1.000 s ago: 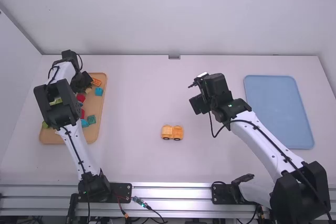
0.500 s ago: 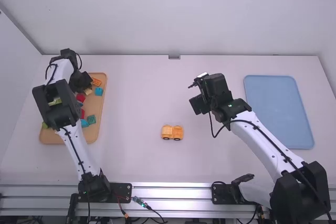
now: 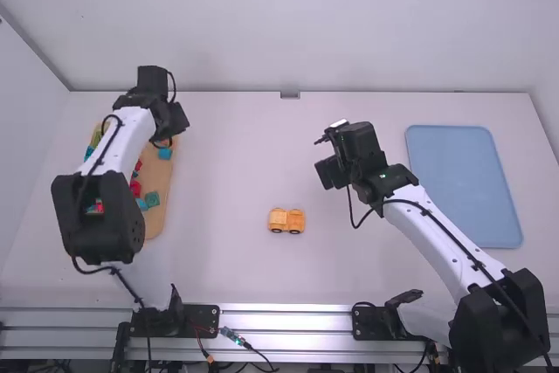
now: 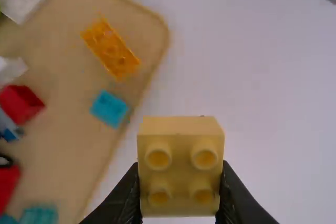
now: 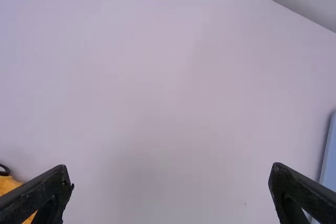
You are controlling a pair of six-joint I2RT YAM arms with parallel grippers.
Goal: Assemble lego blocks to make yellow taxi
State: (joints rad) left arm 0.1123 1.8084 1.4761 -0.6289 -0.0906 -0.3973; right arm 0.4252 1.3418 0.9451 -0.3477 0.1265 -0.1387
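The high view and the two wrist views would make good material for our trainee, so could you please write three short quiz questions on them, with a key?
1. True or false: the orange wheeled piece stands on the table, outside the tan tray.
2. Multiple choice: what is between the fingers of the left gripper?
a) a red block
b) a pale yellow block
c) nothing
3. Fill in the word: the fingers of the right gripper stand ____.

Key: 1 true; 2 b; 3 apart.

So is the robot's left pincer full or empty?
Full: the left pincer has a yellow block held between its two fingers.
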